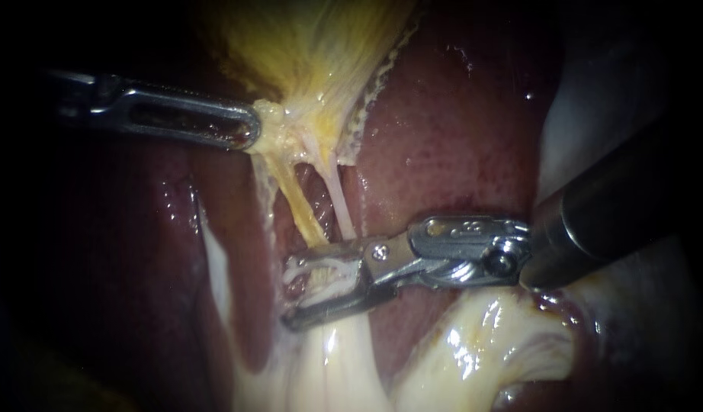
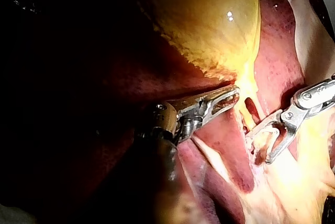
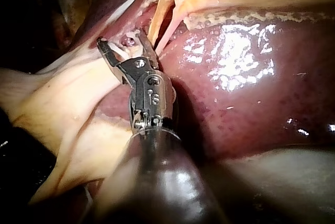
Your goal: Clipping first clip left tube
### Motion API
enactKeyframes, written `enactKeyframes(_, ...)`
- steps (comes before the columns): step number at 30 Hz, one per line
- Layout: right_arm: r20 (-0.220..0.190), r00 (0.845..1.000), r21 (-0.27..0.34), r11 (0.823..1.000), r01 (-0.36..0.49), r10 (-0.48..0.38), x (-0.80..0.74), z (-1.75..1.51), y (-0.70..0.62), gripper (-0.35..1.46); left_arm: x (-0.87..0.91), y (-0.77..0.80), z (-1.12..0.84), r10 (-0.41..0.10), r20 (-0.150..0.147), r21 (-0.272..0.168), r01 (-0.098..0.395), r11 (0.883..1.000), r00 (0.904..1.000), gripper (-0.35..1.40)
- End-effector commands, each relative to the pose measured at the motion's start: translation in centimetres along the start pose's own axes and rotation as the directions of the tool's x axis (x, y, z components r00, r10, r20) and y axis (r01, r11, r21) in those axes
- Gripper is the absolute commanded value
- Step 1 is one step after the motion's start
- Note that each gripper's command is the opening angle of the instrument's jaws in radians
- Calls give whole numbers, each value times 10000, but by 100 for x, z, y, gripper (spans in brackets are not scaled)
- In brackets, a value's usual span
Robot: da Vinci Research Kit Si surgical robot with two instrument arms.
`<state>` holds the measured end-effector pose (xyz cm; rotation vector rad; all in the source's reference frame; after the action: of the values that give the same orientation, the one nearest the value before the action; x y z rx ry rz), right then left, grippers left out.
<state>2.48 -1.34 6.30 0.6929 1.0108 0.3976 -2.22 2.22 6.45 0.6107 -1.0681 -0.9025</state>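
Left instrument point(image 1: 248, 130): slotted steel hand pinching the yellow, fatty neck of the gallbladder point(image 1: 313, 46). Judged to be pulling it up and away so the tubes stand taut and apart.

Left tube point(image 1: 302, 206): yellow, cord-like, runs down into the right instrument's hand. A paler, thinner right tube point(image 1: 342, 202) lies just beside it.

Right instrument point(image 1: 289, 291): hand spread, holding an open white clip at the tubes' base, not yet closed. Liver point(image 1: 458, 130) behind is dark red, wet and glossy.

Silvery right instrument point(image 1: 287, 294), dark shaft point(image 1: 618, 206)
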Motion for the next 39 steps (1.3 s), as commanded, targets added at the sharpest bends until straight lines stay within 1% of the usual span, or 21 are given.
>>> enactKeyframes(1, 1, 10000, 5, 10000, 2, -2, 0, 0, -1, 48, 0, 0, 0, 0, 0, 2, 0, 10000, 10000, -35)
enactKeyframes(4, 3, 10000, 26, 10000, -5, 5, 3, -1, -5, 49, 0, 0, 0, 0, 0, 1, 0, 10000, 10000, -35)
enactKeyframes(6, -55, 10000, 74, 10000, -29, 29, 9, -3, -11, 49, 0, 0, 0, 1, 1, 0, -1, 10000, 10000, -35)
enactKeyframes(12, -94, 9999, 205, 9997, -139, 141, 33, -16, -33, 49, 1, 0, 1, 5, 2, -4, -5, 10000, 10000, -35)
enactKeyframes(16, -95, 9997, 318, 9993, -206, 210, 46, -33, -46, 49, 1, 0, 1, 6, 1, -3, -6, 10000, 10000, -35)
enactKeyframes(20, -93, 9996, 409, 9988, -257, 261, 52, -53, -52, 48, 1, 1, 2, 9, 3, -8, -9, 10000, 10000, -35)
enactKeyframes(23, -92, 9996, 437, 9987, -268, 272, 51, -61, -51, 48, 2, 1, 2, 11, 4, -11, -11, 10000, 10000, -35)
enactKeyframes(26, -91, 9996, 438, 9987, -264, 268, 48, -64, -47, 48, 2, 1, 2, 13, 5, -12, -13, 10000, 10000, -35)
enactKeyframes(33, -84, 9997, 439, 9988, -237, 241, 40, -66, -34, 48, 3, 1, 2, 17, 18, -43, -17, 10000, 10000, -35)
enactKeyframes(39, -79, 9996, 391, 9989, -251, 255, 27, -63, -18, 48, 4, 1, 3, 21, 9, -24, -21, 10000, 10000, -35)
